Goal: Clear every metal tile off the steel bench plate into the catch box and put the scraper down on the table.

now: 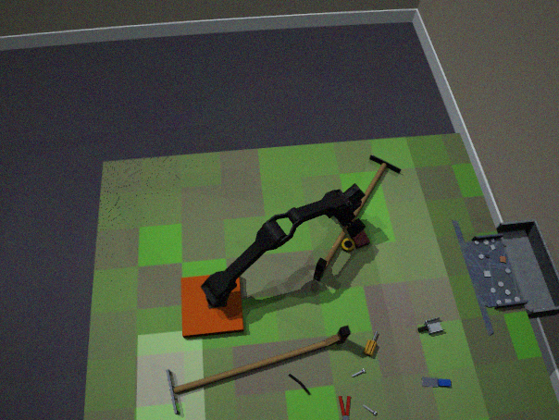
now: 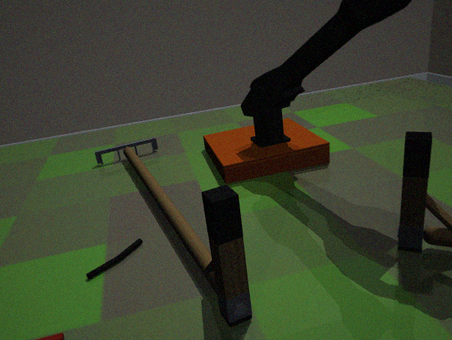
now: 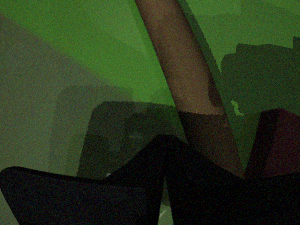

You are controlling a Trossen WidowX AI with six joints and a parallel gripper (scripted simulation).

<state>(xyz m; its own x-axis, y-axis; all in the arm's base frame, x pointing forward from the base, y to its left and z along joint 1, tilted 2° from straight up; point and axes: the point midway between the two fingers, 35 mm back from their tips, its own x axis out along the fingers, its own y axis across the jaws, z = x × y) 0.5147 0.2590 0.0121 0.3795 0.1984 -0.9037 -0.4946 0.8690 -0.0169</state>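
Several small pale tiles (image 1: 487,274) and an orange one (image 1: 503,259) lie on the steel bench plate (image 1: 476,265). The catch box (image 1: 529,264) adjoins the plate's far end; no tiles show in it. A long wooden-handled tool with a black crossbar head (image 1: 385,164) lies diagonally; its handle (image 1: 376,179) (image 3: 187,64) passes below my gripper (image 1: 355,227) (image 3: 165,143). My gripper is shut and empty, above the table beside that handle. A second long tool (image 1: 259,365) (image 2: 165,202) with a grey frame-like head lies in front. I cannot tell which tool is the scraper.
A yellow ring (image 1: 348,244) and a dark red block (image 1: 361,238) (image 3: 282,144) lie close by the near handle. Upright end blocks (image 1: 320,268) (image 2: 230,258) stand at both handles' ends. A brush, dustpan, bolts, pliers and blue-handled tool (image 1: 437,382) lie in front.
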